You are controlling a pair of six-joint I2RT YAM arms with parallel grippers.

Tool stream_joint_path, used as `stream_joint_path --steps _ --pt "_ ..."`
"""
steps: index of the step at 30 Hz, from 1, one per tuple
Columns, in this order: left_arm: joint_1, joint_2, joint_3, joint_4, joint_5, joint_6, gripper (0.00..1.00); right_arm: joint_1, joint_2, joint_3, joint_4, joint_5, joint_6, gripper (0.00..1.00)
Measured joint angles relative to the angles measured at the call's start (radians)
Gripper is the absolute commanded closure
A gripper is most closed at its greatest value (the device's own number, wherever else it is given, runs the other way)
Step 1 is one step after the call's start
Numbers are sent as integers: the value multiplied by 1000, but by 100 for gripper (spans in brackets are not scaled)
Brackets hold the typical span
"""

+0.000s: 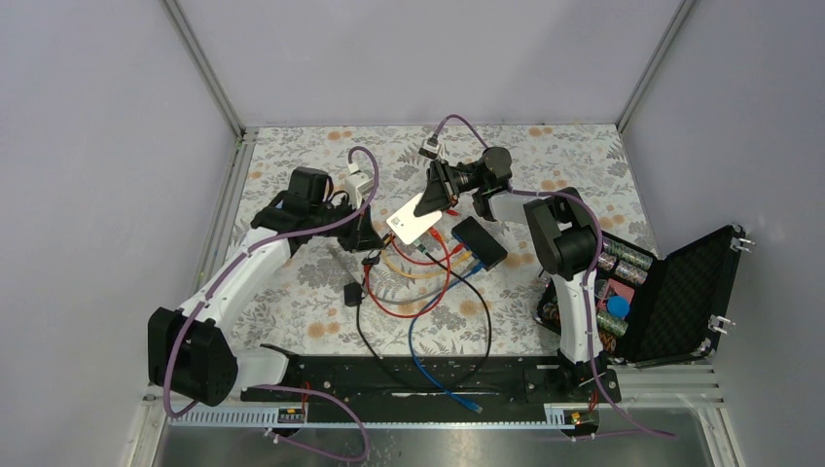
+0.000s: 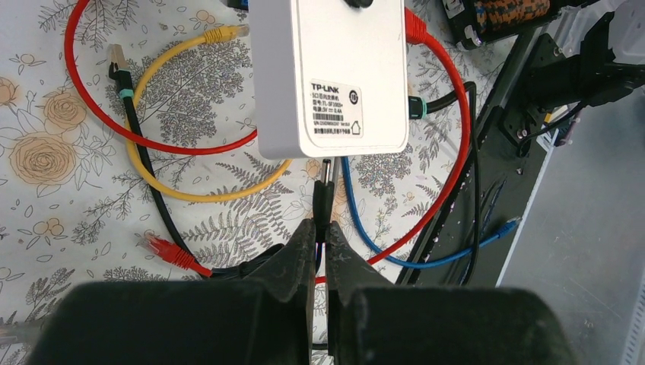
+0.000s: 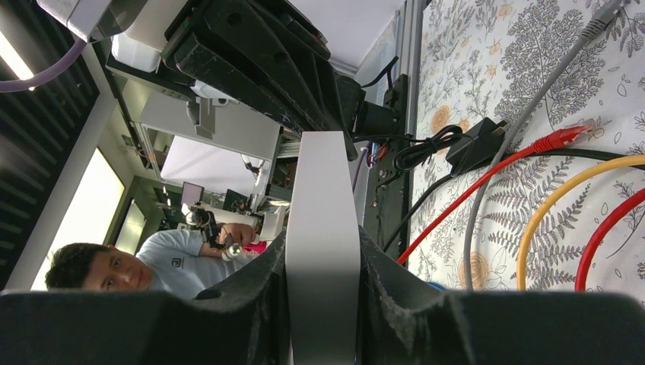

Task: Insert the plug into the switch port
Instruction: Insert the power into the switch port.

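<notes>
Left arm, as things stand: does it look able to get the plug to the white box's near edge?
Probably yes. The left gripper holds the plug with its tip right at the white box edge, nothing between; the right gripper holds the box. The port itself is hidden.

Floral table (image 1: 545,156): red cable (image 2: 462,129), yellow cable (image 2: 198,196), blue cable (image 2: 433,261) looped, overlapping. R edge: open blk case (image 1: 691,282), shiny rolls (image 1: 623,258) inside.
</notes>
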Motion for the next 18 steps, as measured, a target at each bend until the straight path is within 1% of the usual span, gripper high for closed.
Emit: stream_joint_path --steps 11,18 --pt "0 20 10 -21 19 -7 100 0 0 0 0 -4 -6 98" --pt "0 38 51 -55 36 -13 100 1 0 0 0 -4 -6 98"
